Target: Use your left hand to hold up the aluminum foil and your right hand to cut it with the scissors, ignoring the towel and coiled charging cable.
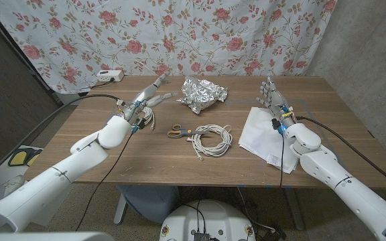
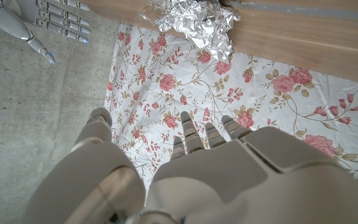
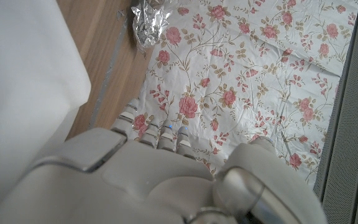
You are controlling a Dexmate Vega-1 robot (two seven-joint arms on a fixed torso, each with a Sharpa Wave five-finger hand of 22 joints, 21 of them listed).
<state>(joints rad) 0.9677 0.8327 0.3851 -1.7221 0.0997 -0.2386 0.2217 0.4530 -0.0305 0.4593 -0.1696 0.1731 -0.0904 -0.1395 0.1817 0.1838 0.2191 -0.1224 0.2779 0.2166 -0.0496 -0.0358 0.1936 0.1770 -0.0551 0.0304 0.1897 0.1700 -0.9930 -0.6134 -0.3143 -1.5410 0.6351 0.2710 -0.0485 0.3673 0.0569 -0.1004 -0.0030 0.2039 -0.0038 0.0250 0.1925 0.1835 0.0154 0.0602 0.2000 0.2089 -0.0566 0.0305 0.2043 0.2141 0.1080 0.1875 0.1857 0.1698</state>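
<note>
A crumpled sheet of aluminum foil (image 1: 202, 94) lies at the back middle of the wooden table (image 1: 146, 157); it also shows as foil (image 2: 194, 22) and foil (image 3: 146, 22) in the wrist views. Scissors (image 1: 177, 131) with grey and yellow handles lie in front of it, near the table's middle. My left hand (image 1: 147, 102) is open, fingers spread and reaching toward the foil's left side, a short gap away. My right hand (image 1: 275, 102) is open with fingers upright, over the far edge of the white towel (image 1: 267, 134), well right of the scissors.
A coiled white charging cable (image 1: 211, 140) lies just right of the scissors. A white power strip (image 1: 108, 76) sits on the table's back left corner. A floral curtain (image 1: 179, 33) hangs behind the table.
</note>
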